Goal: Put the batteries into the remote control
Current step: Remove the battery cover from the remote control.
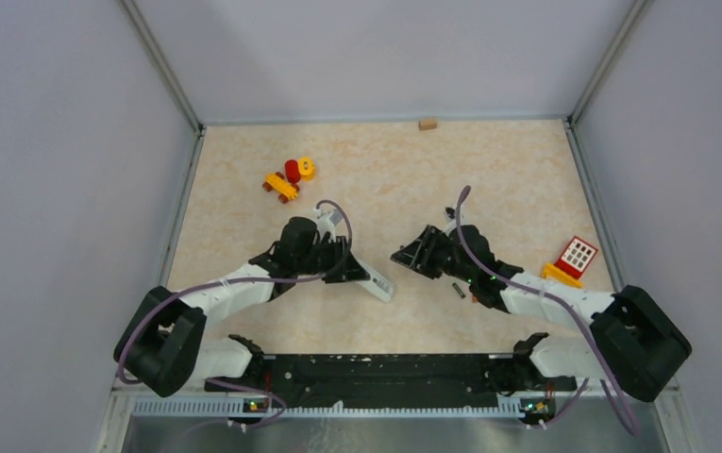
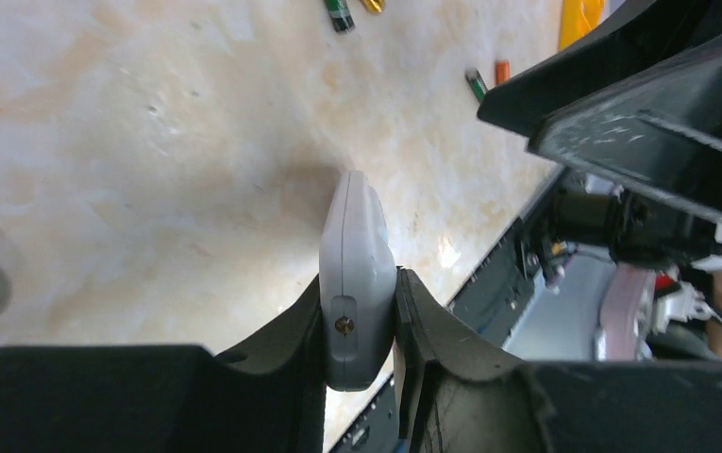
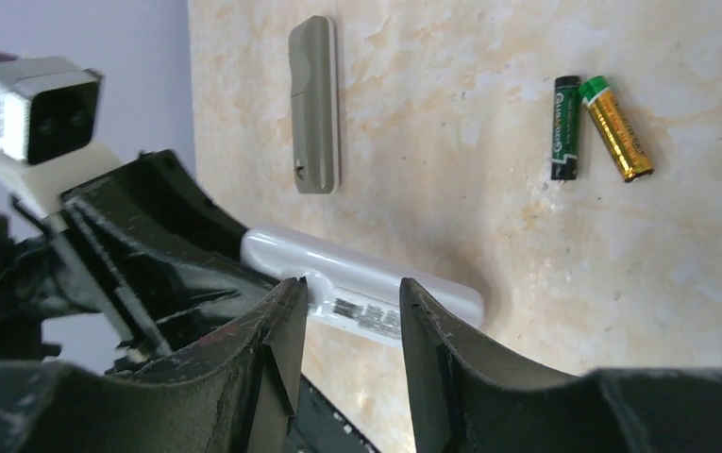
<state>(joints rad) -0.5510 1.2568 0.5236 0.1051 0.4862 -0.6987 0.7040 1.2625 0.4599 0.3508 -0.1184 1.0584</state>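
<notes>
Two grippers face each other over the bench [image 1: 413, 179]. Left gripper [image 2: 359, 288] clamps the white remote [image 2: 352, 226] by its long sides. Right gripper [image 3: 349, 302] part open, empty, just beside the remote. Four batteries [image 2: 338, 13] lie loose in two pairs between remote and bench's right edge. Grey cover [image 3: 314, 104] lies flat nearby.

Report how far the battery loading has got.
Done: what looks like the battery cover lies off on the table. In hand: the left pincer clamps the remote; the right pincer is open and empty. Left: four batteries lie loose, unloaded.
</notes>
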